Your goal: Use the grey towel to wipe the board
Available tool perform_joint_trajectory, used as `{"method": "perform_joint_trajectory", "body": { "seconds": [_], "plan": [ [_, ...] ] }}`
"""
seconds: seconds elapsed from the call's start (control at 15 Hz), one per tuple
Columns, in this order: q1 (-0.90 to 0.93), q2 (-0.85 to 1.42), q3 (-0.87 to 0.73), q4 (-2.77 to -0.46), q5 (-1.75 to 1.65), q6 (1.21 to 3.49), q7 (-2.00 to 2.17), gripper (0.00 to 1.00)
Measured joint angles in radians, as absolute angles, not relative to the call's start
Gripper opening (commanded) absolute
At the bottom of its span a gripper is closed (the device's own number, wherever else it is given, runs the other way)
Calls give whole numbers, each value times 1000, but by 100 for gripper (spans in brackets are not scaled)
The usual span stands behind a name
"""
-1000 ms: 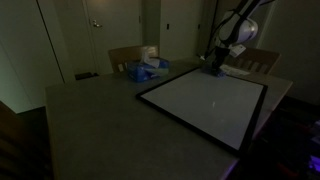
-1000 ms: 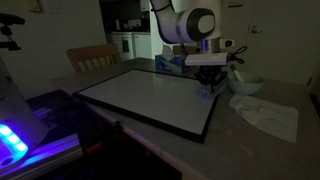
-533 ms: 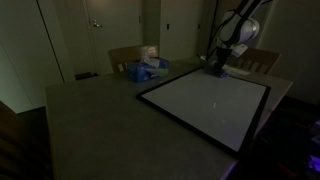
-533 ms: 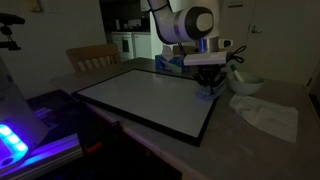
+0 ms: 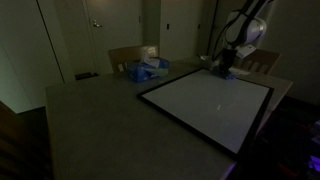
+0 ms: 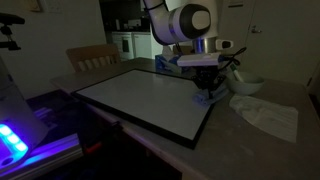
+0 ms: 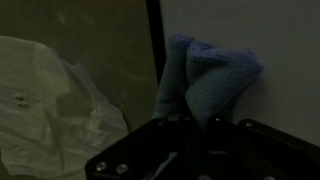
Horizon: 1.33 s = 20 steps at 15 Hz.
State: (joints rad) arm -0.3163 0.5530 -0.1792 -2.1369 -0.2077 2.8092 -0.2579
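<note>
The white board with a dark frame lies flat on the table in both exterior views [image 5: 210,100] [image 6: 140,95]. My gripper [image 6: 208,88] is shut on the grey towel [image 6: 207,96], a blue-grey bunched cloth, and presses it down at the board's edge. In an exterior view the gripper [image 5: 225,66] stands over the board's far corner. In the wrist view the towel [image 7: 210,78] hangs from the jaws [image 7: 198,125] across the board's dark frame [image 7: 155,50]; the fingertips are lost in the dark.
A crumpled white cloth [image 6: 268,115] [image 7: 50,90] lies on the table beside the board, with a pale bowl [image 6: 245,85] behind it. Blue and white clutter [image 5: 145,70] sits at the table's far side. Chairs [image 5: 125,57] [image 6: 90,58] stand at the table.
My gripper has slid a little with the towel along the board's edge, towards the white cloth's side. The board has moved slightly.
</note>
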Motion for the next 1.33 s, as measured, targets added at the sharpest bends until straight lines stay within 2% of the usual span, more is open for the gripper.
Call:
{"method": "perform_joint_trajectory", "body": {
  "seconds": [0.6, 1.2, 1.27, 1.33],
  "plan": [
    [-294, 481, -209, -2248, -237, 2776, -262, 2],
    [-257, 472, -165, -2250, -213, 2750, -234, 2],
    [-255, 471, -154, -2243, -198, 2727, -234, 10],
    [-254, 471, -146, -2235, -184, 2702, -231, 10]
  ]
}}
